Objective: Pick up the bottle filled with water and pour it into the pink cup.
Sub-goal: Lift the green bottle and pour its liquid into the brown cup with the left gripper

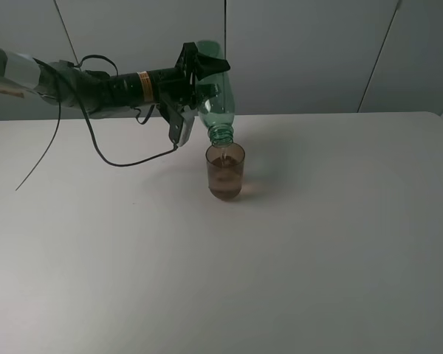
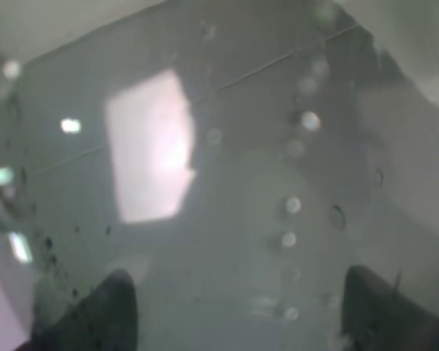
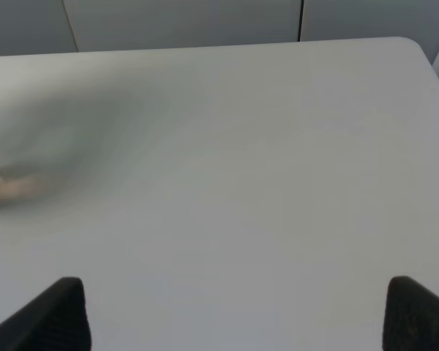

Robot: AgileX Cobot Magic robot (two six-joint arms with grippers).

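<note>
1 bottle (image 1: 218, 103) tipped mouth-down over pink cup (image 1: 226, 174) | left pincer (image 1: 194, 90) clamped on it | right pincer (image 3: 238, 314) spread, empty

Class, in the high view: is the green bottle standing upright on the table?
No, the left gripper holds the bottle inverted, its neck just above the pink cup.

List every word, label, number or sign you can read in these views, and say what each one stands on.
None can be read.
The bottle in the left pincer shows no label.
The pink cup is plain.
An orange band behind that pincer is too small to show any print.
Neither wrist view shows any writing.
</note>
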